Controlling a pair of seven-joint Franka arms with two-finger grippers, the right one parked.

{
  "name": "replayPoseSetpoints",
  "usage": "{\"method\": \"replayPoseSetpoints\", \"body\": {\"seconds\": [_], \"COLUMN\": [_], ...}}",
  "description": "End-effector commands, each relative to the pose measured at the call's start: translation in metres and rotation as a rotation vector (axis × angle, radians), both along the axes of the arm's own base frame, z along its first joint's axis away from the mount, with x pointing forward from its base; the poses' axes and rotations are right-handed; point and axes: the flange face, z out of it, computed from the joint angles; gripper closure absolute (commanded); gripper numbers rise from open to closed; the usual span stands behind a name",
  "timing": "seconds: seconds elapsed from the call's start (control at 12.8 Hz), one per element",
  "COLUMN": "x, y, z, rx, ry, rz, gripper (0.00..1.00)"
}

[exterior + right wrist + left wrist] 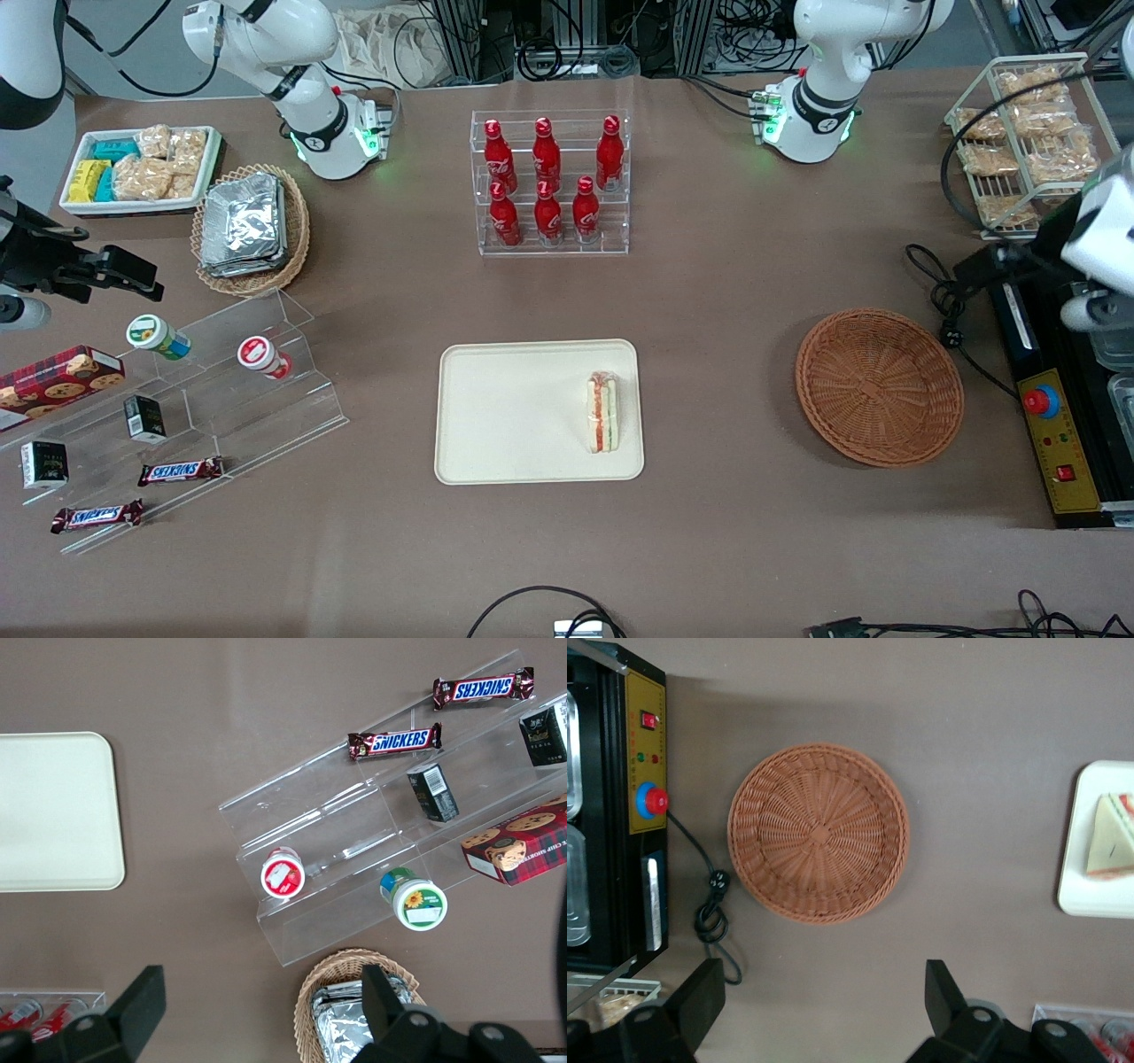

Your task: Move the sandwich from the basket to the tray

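The sandwich [602,412], a pale wedge with red and green filling, lies on the cream tray [496,416], close to the tray's short rim that faces the basket. The reddish-brown wicker basket [877,385] stands empty toward the working arm's end of the table. In the left wrist view the basket [818,833] shows from above, with the tray's edge [1076,895] and the sandwich [1109,837] beside it. My gripper [822,979] hangs high over bare table beside the basket, open, with nothing between its fingers. In the front view it [992,261] is over the black box's farther end.
A black control box [1041,400] with a red button and a looped cable [948,310] lie beside the basket. A wire rack of snack packets [1028,142] stands farther back. A bottle rack [549,182] is above the tray. An acrylic shelf [204,390] and a foil-packet basket [251,229] sit toward the parked arm's end.
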Motion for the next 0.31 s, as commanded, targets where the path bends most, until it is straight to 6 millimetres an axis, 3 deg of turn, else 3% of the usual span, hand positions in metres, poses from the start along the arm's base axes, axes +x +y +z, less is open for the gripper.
{"method": "replayPoseSetpoints", "body": {"seconds": [0.0,0.23], "x": [-0.038,-0.049], "y": [0.013,0.015], "z": [0.008,0.013], "rx": [-0.043,-0.046], "ry": [0.001,0.005], "rz": [-0.007,-0.006], "gripper": [0.0,0.0]}}
